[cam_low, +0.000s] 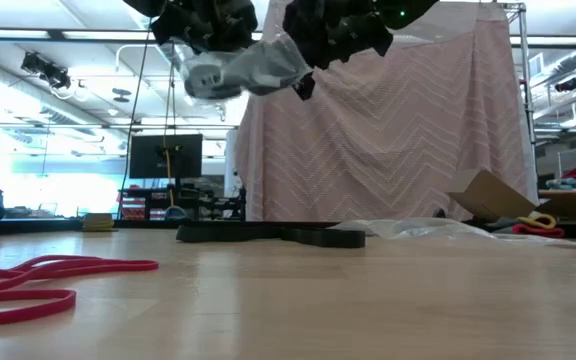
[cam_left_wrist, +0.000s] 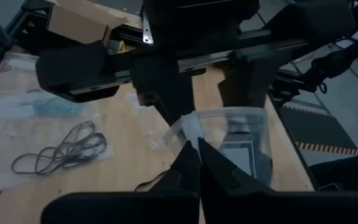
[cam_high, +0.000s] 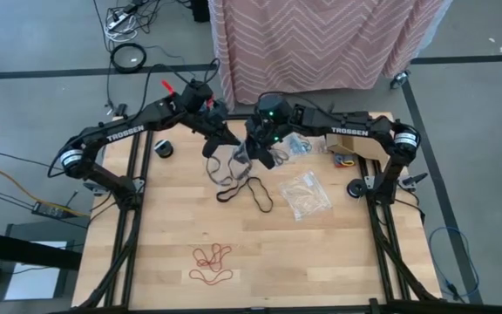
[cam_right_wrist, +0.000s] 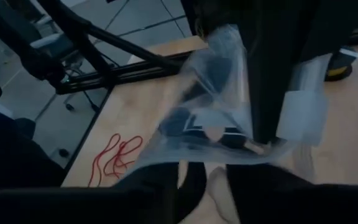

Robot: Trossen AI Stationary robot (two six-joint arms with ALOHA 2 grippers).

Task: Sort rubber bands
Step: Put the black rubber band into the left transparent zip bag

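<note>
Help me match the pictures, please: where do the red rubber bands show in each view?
High view: red bands near the front table edge, left of centre.
Low view: red bands at bottom left, nearest the camera.
Left wrist view: not in it.
Right wrist view: red bands beyond the clear bag.
Shared landmark: the wooden table.

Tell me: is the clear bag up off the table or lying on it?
Off the table. The clear bag hangs in the air between both hands, with the left hand pinched shut on its edge.
</note>
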